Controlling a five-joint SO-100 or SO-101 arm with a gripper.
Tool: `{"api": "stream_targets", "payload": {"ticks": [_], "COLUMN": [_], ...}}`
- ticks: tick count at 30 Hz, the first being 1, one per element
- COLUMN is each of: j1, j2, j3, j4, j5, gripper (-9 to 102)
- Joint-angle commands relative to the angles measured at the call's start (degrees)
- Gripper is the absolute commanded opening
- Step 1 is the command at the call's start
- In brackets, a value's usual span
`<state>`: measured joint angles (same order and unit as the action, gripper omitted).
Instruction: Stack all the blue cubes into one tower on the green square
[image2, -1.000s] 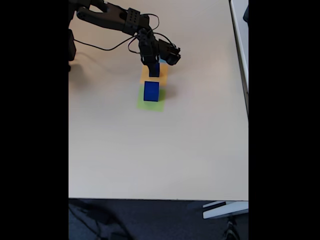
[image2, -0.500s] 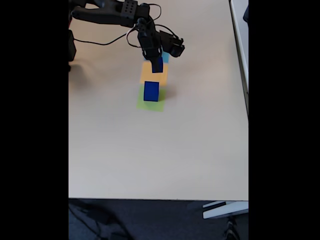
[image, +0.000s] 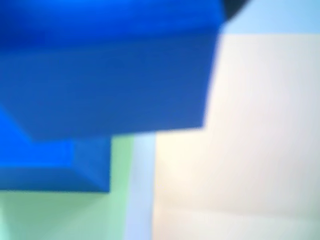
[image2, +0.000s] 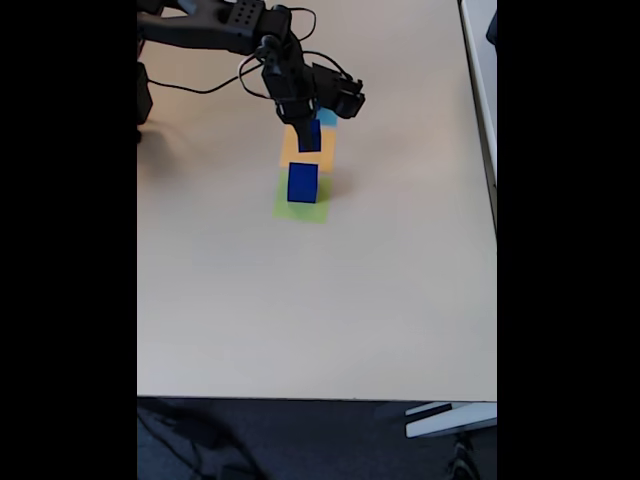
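Observation:
In the fixed view a dark blue cube (image2: 302, 182) stands on the green square (image2: 300, 205). My gripper (image2: 308, 137) hangs just behind it, over the orange square (image2: 300, 150), shut on a smaller blue cube (image2: 309, 136) held off the table. The wrist view is blurred: the held blue cube (image: 110, 70) fills the upper left, and under it lies the larger blue cube (image: 55, 167) on the green square (image: 65, 215).
A light-blue square (image2: 328, 117) lies behind the orange one, partly under the arm. The arm's cable (image2: 200, 90) loops over the back left of the table. The table's right edge (image2: 478, 150) borders a gap; the front edge (image2: 320, 398) is far off.
The gripper with the small cube rose and swung a little right half a second ago, and has now shifted back left, still behind the cube on the green square.

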<state>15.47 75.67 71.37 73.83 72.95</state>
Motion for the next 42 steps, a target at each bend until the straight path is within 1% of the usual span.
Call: {"api": "stream_targets", "payload": {"ticks": [1,20,42], "j1": [1.05,3.78,5.54], "j2": [5.62,0.44,-1.58], "j3": [-2.55,-1.93,-0.53], "j4": [-0.44,-5.27,-5.19], "j5": [-0.53,1.93,-3.96], "gripper": [0,0,0]}}
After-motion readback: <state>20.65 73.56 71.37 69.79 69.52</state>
